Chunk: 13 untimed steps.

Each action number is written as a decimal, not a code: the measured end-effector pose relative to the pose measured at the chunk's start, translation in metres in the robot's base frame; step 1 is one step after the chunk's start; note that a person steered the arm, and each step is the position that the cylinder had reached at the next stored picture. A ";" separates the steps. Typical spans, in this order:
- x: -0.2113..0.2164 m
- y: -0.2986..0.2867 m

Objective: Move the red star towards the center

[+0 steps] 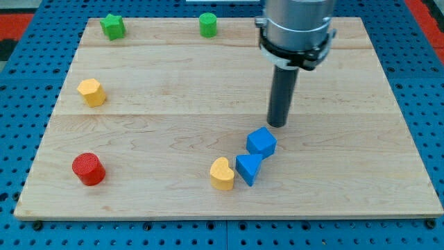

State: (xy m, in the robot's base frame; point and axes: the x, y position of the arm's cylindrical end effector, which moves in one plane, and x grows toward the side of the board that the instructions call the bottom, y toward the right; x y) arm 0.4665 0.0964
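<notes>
Starting at the view's bottom edge of the board (152, 132), three blocks lie near the front. A yellow heart (222, 173) sits a little to the view's right of the middle line. A blue triangle (248, 169) stands just beside it on the view's right, touching it or very nearly so. Well apart from these, near the board's lower left corner, stands the red block (88, 169). It is the only red piece on the board. From this angle it reads as a round, ribbed-topped shape, and star points cannot be made out. It is far from the board's centre and nothing touches it.

Next back, a blue cube (261, 142) sits just above the triangle and close to it; whether the two touch cannot be told.

My tip (277, 125) stands just beyond the cube's upper right edge, very close to it, and contact cannot be confirmed. The rod is upright and bare. It has no grasping parts and holds nothing. The tip is well apart from the red block, which lies far to the view's left.

Further back, a yellow hexagon (91, 92) rests alone near the left edge.

Along the far edge, a green star (112, 26) stands at the upper left and a green cylinder (207, 25) sits near the top middle, well apart from each other.
</notes>
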 end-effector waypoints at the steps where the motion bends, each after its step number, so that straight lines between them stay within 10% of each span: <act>1: 0.025 -0.016; 3: -0.013 -0.014; 7: -0.255 0.115; 10: -0.190 -0.094; 13: -0.126 -0.136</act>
State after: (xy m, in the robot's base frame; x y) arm 0.3410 -0.0394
